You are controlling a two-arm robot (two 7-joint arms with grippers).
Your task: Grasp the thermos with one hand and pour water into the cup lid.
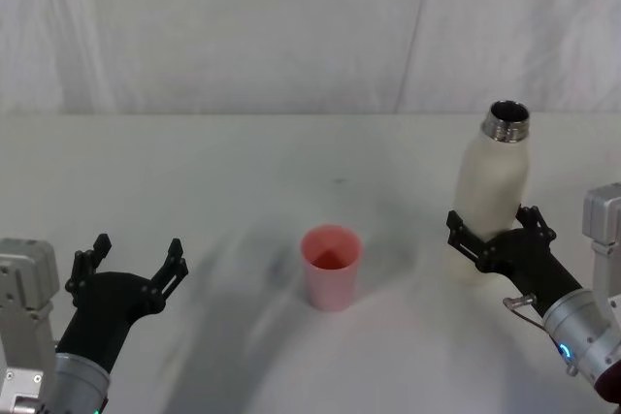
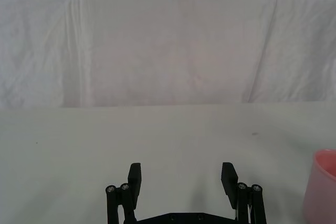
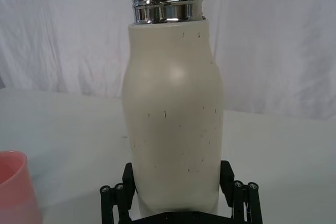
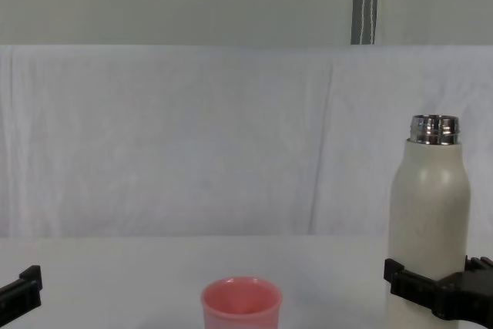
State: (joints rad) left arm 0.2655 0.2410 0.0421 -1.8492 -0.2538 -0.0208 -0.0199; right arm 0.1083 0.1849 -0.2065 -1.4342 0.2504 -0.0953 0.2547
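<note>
While upright and uncapped, thermos (image 1: 493,191) between right end effector's (image 1: 498,232) open fingers; left end effector (image 1: 135,261) open; cup lid (image 1: 331,267) apart.

Cream-white thermos (image 3: 173,129) with faint dark speckles and shiny steel neck; salmon-pink cup lid (image 1: 331,267); black grippers; apparently plain white tabletop (image 1: 194,172).

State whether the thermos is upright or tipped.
Upright: the thermos stands on the table, neck up, with the right gripper around its lower body.
</note>
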